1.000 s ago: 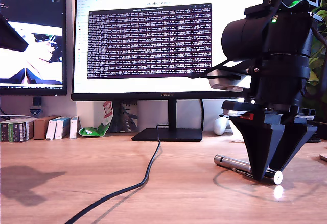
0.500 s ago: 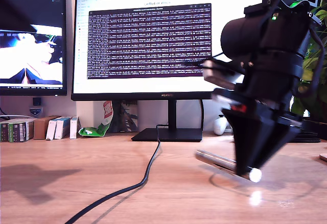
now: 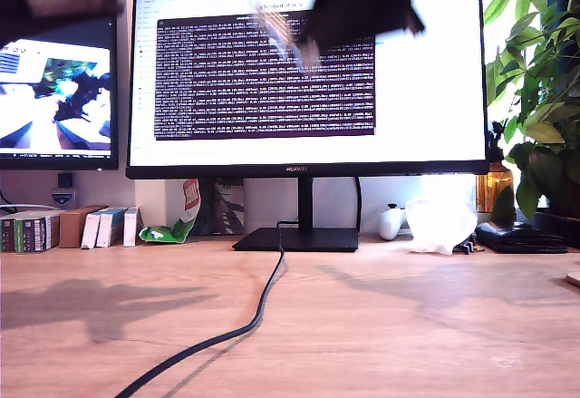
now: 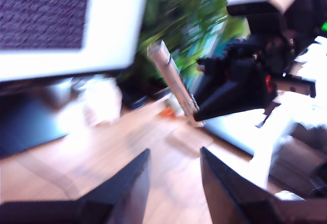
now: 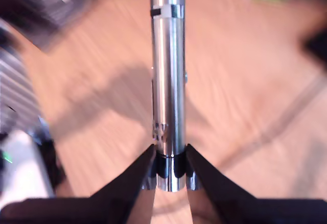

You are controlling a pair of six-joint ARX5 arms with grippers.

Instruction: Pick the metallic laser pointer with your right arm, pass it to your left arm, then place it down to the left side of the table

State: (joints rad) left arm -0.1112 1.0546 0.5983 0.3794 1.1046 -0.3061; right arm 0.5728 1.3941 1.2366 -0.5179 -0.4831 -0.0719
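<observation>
Approaching handover: the metallic laser pointer [image 5: 167, 81] is clamped by my second gripper [image 5: 170, 169] — my first gripper [image 4: 172, 180], jaws parted, must be closed around its free end.

The metallic laser pointer [image 5: 168, 81], a slim ringed silver cylinder, sits clamped in my second tool [image 5: 170, 169], high at the exterior view's top centre, above the tabletop [image 3: 381, 325].

Monitor [image 3: 308, 72], plant [image 3: 535, 99], blk cable [image 3: 245, 325].
</observation>
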